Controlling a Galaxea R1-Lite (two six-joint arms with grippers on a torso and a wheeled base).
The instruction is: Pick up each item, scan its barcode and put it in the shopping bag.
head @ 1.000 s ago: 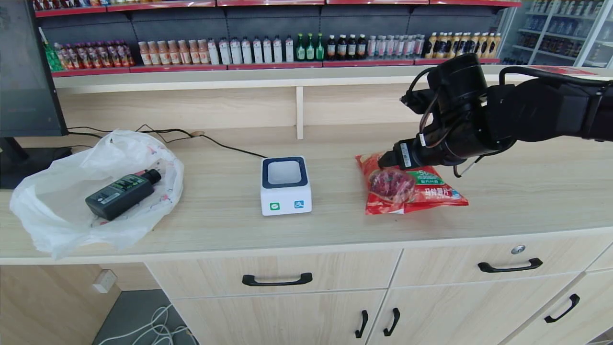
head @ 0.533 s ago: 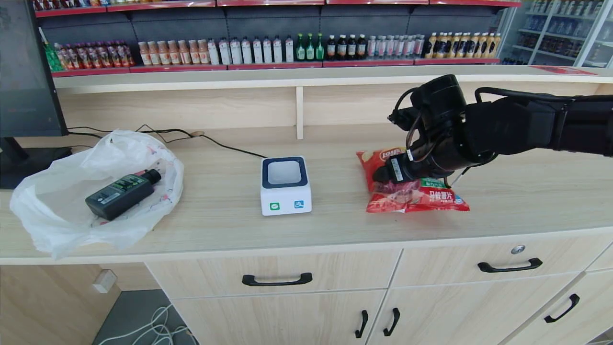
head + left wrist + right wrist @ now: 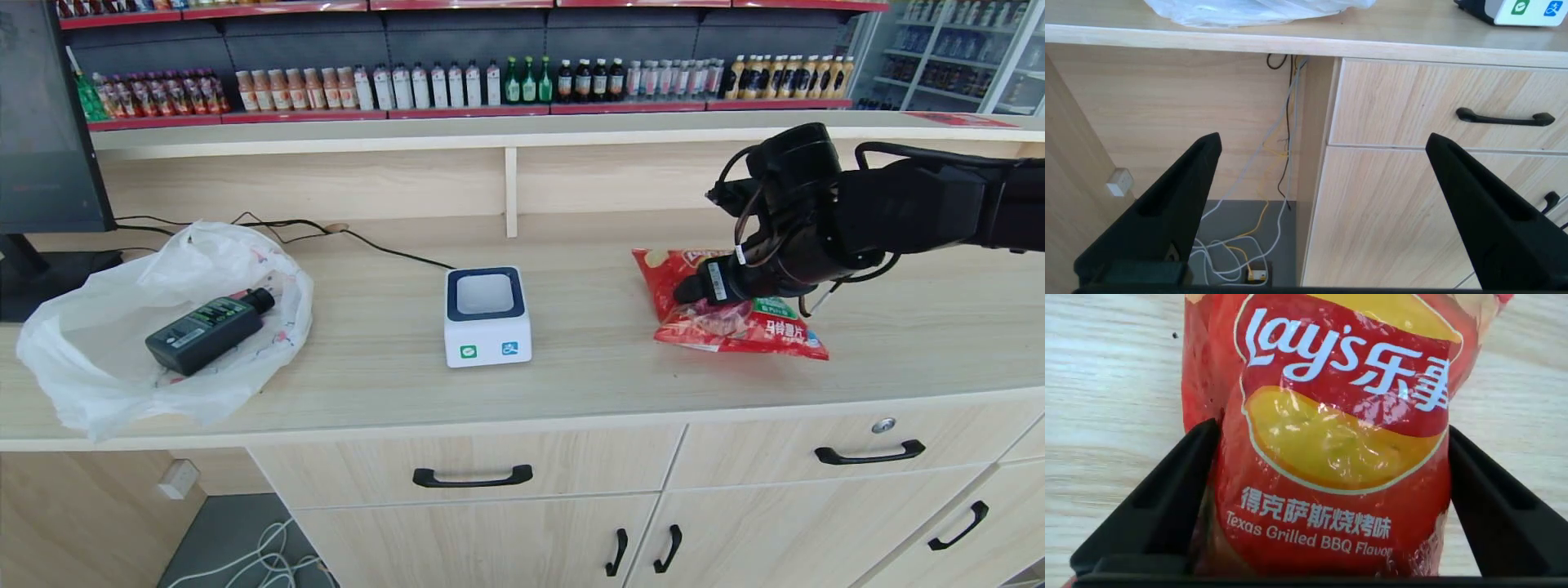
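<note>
A red chip bag [image 3: 763, 331] lies on the wooden counter [image 3: 571, 367], right of the white scanner [image 3: 486, 315]. My right gripper [image 3: 694, 294] comes in from the right and is open around the bag's far half, which is tipped up off the counter. In the right wrist view the chip bag [image 3: 1331, 457] bulges between the two fingers of my right gripper [image 3: 1333, 433]. The white shopping bag [image 3: 98, 359] lies open at the left with a dark bottle [image 3: 208, 324] in it. My left gripper [image 3: 1323, 140] hangs open below the counter edge with nothing between its fingers.
A black cable [image 3: 384, 249] runs from behind the shopping bag to the scanner. A monitor stand [image 3: 41, 273] sits at the far left. A raised ledge [image 3: 506, 135] backs the counter, with drink shelves behind. Drawers and cupboard handles [image 3: 472, 476] are below.
My right gripper came down onto the chip bag and then moved right with it; the bag's far end has tipped up. The shopping bag, bottle and scanner stayed put.
</note>
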